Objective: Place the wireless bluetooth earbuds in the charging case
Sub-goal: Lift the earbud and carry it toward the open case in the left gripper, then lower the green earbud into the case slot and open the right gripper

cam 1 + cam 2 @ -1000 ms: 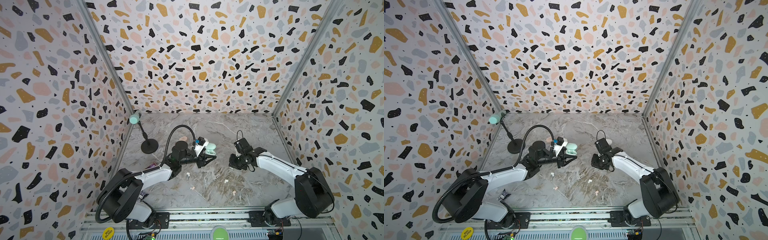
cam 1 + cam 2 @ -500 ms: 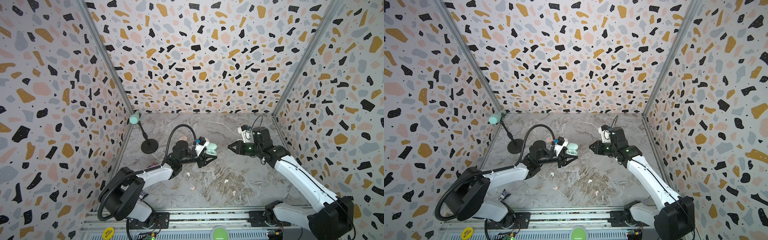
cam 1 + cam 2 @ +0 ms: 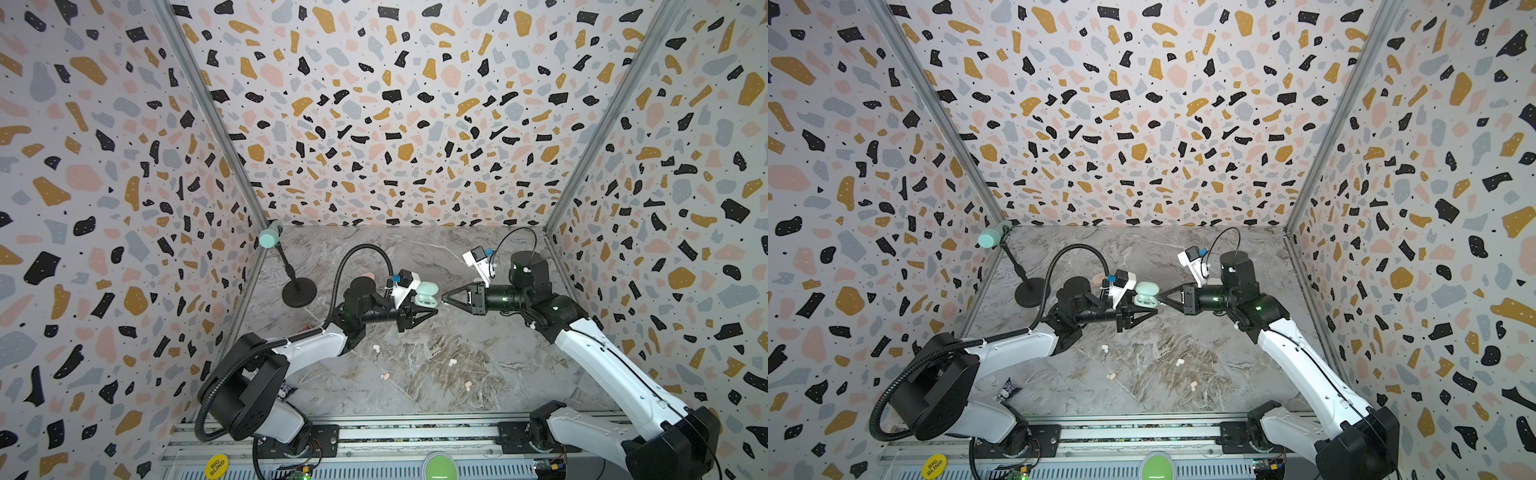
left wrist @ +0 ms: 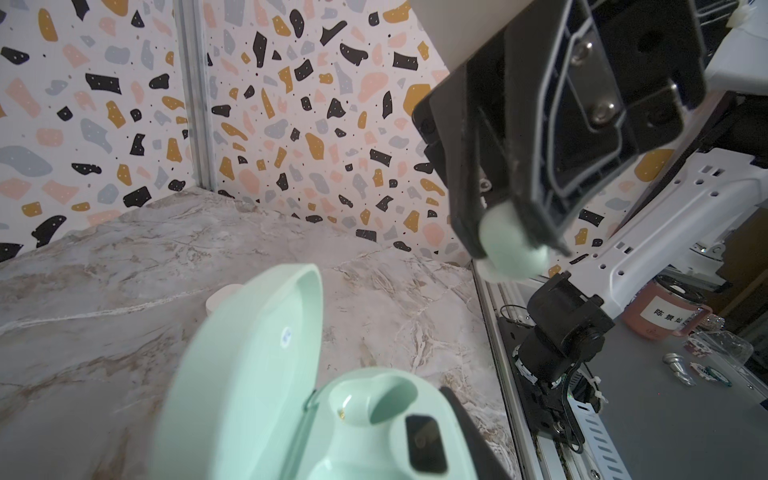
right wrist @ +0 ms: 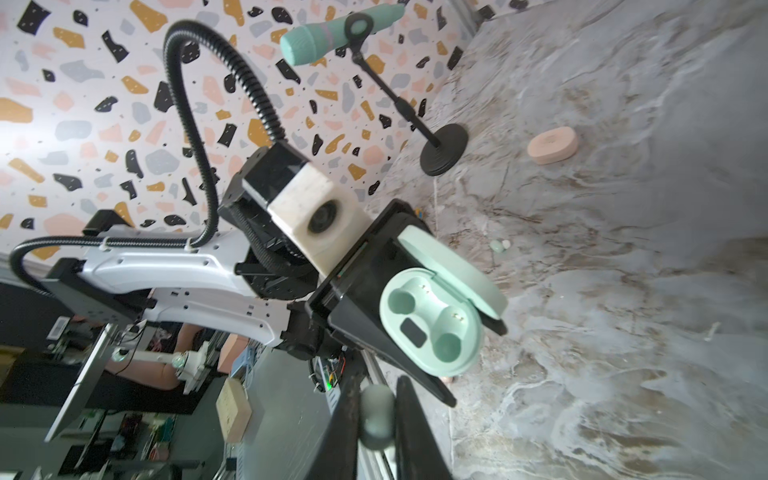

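In the left gripper (image 3: 424, 303), an open mint green charging case (image 3: 428, 293) — pinched by its bottom half between the two black fingers, held up off the marble table (image 3: 415, 399), near the middle in both top views. Lid tipped back on its hinge. Two little cups inside, both looking empty in the right wrist view, with a small dark patch between them.

In the right gripper (image 3: 443, 298), a mint green earbud (image 4: 509, 249), squeezed between the black fingertips (image 4: 465, 224) with only its round end poking out. Same squeeze in the right wrist view, fingers (image 5: 415, 428) close on either side of it. Pointed straight at the case, tip just beside the open mouth, touching or not too hard to tell.

More buds lying loose on the table, nearer the front rail: one white earbud (image 3: 376, 347), a mint green earbud (image 3: 452, 362), one pale pink earbud (image 3: 385, 376) and a second pale pink earbud (image 3: 468, 386), all apart from each other. The mint green one's colour is clear in the right wrist view only.

Farther back, a closed pink case (image 5: 552, 145) lying flat, near the round black foot of a little stand (image 3: 299, 292) with a mint green microphone (image 3: 270, 237) on top. Behind the open lid in the left wrist view, part of something white and round (image 4: 224, 296) — too hidden to name.
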Action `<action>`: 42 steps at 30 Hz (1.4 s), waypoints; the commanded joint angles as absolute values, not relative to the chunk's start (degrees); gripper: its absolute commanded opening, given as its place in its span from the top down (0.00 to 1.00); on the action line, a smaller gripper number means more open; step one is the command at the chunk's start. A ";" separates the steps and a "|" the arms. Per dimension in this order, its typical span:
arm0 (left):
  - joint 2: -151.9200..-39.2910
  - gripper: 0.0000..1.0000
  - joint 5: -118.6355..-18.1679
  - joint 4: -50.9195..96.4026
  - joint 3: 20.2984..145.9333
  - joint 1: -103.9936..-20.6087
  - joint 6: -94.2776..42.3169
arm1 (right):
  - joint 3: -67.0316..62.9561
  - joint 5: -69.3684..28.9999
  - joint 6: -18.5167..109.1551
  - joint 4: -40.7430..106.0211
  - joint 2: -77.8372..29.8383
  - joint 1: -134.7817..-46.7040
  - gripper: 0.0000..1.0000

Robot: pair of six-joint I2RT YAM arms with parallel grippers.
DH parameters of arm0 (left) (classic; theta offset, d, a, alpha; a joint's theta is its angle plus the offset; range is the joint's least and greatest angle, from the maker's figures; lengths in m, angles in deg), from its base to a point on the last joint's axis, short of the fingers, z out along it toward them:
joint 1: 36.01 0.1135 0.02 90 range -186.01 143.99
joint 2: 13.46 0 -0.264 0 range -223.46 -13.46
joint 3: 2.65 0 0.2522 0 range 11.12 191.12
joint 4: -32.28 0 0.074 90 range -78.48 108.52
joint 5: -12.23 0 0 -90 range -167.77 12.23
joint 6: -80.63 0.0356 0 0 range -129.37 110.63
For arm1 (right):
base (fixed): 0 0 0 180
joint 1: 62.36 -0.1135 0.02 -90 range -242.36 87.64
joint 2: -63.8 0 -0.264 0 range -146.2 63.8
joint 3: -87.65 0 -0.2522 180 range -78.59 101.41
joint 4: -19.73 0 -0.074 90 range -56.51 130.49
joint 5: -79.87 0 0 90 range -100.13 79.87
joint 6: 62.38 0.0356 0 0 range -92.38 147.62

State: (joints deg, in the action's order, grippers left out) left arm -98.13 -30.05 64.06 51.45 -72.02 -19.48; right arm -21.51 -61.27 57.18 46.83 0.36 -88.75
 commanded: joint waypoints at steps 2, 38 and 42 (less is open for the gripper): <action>-97.01 1.00 -28.13 71.13 53.12 -72.55 -20.40 | -21.42 -64.33 58.48 42.34 0.25 -90.20 0.92; -92.07 1.00 -28.65 68.52 52.44 -75.39 -16.74 | -22.18 -60.19 58.92 44.73 -0.85 -91.80 0.84; -91.79 1.00 -28.91 68.49 52.30 -75.39 -16.72 | -21.42 -59.38 58.38 45.94 -0.82 -91.78 0.75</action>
State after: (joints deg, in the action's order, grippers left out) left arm -94.04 -29.09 64.19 51.45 -75.08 -17.49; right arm -22.71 -60.68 59.59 43.05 -1.12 -91.42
